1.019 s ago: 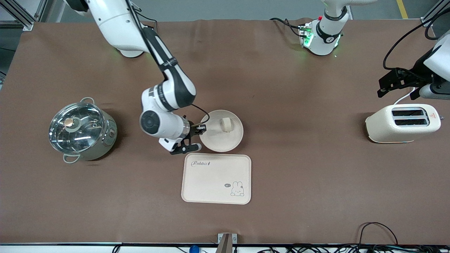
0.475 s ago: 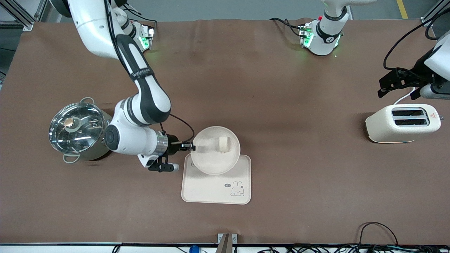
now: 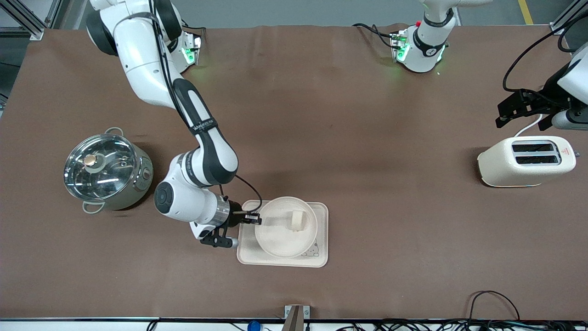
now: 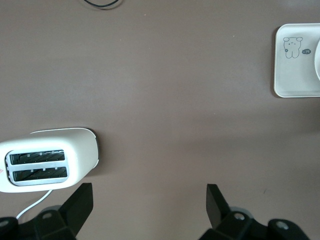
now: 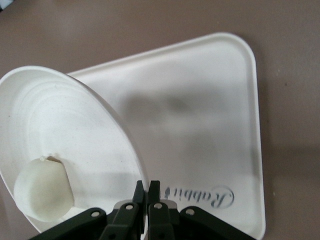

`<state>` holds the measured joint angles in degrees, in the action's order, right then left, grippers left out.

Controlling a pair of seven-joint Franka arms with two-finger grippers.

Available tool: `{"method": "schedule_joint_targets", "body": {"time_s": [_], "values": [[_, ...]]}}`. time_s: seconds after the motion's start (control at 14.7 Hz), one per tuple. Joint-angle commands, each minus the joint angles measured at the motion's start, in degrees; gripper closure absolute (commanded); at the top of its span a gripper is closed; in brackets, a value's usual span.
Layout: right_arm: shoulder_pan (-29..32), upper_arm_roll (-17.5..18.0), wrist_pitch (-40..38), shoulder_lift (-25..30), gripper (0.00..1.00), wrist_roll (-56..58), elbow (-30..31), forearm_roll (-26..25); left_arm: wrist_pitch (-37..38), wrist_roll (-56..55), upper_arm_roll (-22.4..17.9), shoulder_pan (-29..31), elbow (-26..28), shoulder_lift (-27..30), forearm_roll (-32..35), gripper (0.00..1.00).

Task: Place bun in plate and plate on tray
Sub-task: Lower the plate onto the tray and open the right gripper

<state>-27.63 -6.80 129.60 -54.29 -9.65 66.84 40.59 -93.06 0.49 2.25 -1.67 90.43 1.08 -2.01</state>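
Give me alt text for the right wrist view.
The right gripper pinches the rim of the plate in shut fingers, holding it over the tray. The bun sits in the plate, and the tray's "Rabbit" lettering shows beside the fingers.

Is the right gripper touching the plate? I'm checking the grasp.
Touching. The right wrist view shows the right gripper with its fingers pinched on the plate rim, bun inside, over the tray.
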Motion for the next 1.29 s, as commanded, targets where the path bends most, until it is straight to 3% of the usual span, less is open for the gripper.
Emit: {"method": "schedule_joint_targets", "body": {"time_s": [0.0,0.27,0.34,0.48,0.54,0.68,0.88,1.22], "values": [[0.74,0.65,2.32,-3.97,1.00,-0.46,-3.64,1.07,1.13,0.48,-0.23,-0.09,-1.04,-0.38,-0.10,0.00],[0.91,0.65,2.94,-4.95,0.97,-0.72,-3.38,0.90,1.22,0.48,-0.23,-0.09,-0.95,-0.38,-0.10,0.00],[0.83,0.65,2.94,-4.95,0.83,-0.46,-3.29,0.63,1.22,0.48,-0.23,-0.09,-1.04,-0.38,-0.10,0.00],[0.74,0.56,2.77,-4.95,0.21,-0.37,-3.21,0.37,1.22,0.48,-0.23,-0.09,-1.04,-0.38,-0.10,0.00],[0.74,0.47,2.77,-4.60,0.00,-0.29,-2.94,-0.41,1.22,0.48,-0.23,-0.09,-1.04,-0.38,-0.10,0.00],[0.83,0.30,1.98,-2.76,0.00,-0.72,-2.94,-4.79,1.22,0.48,-0.23,-0.09,-1.04,-0.38,-0.10,0.00],[2.41,-1.28,-9.32,3.73,0.00,-0.73,-3.03,-12.17,1.22,0.22,-0.23,-0.09,-1.04,-0.38,-0.10,0.00],[2.67,-3.57,-19.44,14.28,0.00,-0.02,-2.85,-26.15,1.22,-0.31,-0.23,-0.09,-0.95,-0.38,-0.18,0.00]]}}
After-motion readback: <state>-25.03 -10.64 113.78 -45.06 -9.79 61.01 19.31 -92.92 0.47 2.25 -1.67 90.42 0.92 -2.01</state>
